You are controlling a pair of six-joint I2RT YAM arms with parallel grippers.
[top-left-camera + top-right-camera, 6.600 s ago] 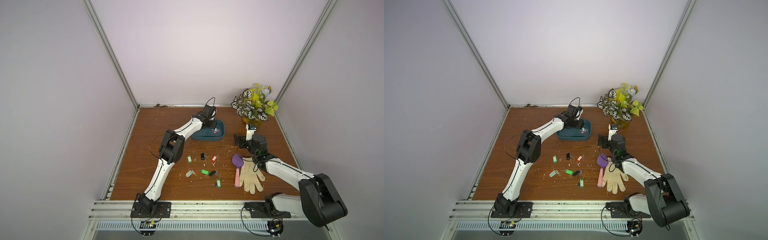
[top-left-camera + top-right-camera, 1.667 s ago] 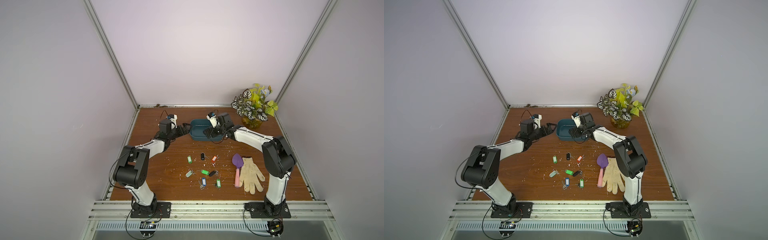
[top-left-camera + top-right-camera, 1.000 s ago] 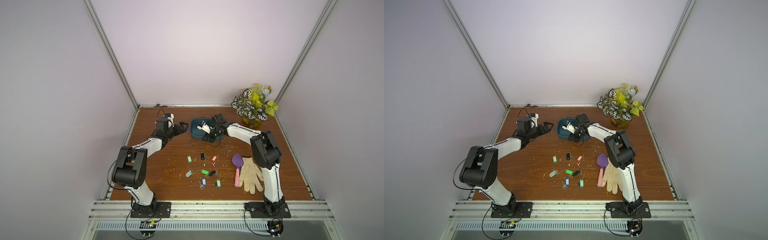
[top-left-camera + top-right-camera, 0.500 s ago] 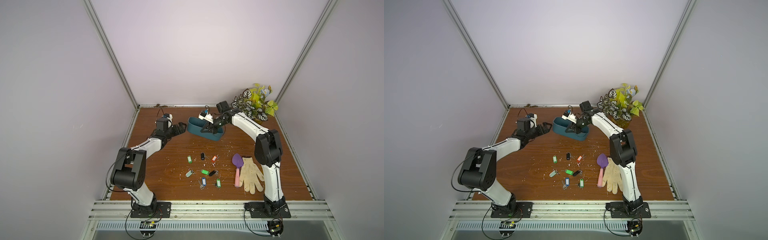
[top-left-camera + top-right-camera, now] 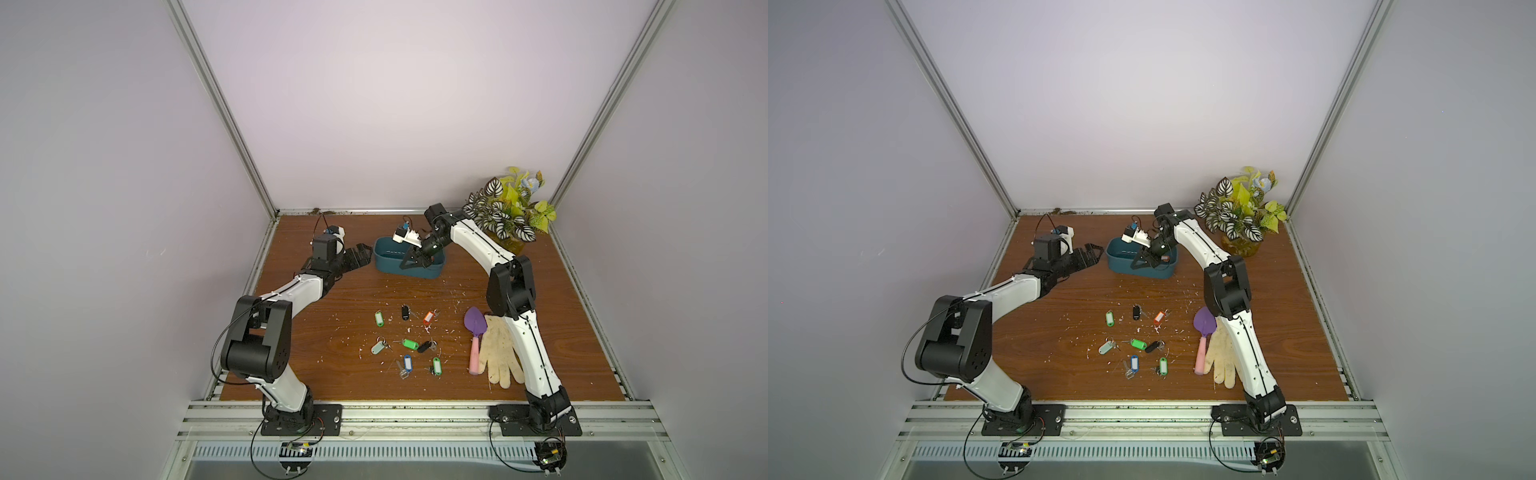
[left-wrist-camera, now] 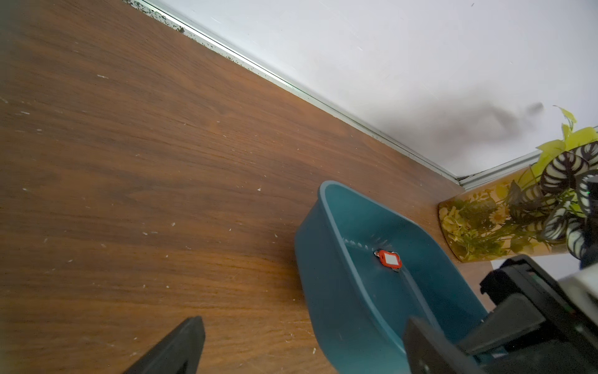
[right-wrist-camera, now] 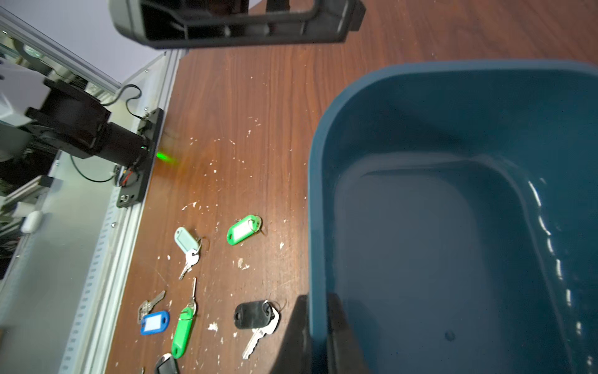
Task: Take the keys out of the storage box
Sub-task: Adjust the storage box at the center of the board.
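Storage box [image 5: 409, 272] tilted, long axis left-right; right tool [image 7: 318, 327] clamped on rim; left tool [image 5: 357, 257] apart.

Left arm [image 5: 291, 291]: reaches low and forward from its base, elbow folded near the base, forearm nearly level. Left gripper [image 5: 363, 255]: jaws spread wide, holding nothing. Right arm [image 5: 478, 245]: extends far forward with the elbow raised and the wrist turned back and downward; right gripper [image 7: 318, 335] is closed, one finger on each side of a wall of the storage box [image 5: 415, 274], pinching it.
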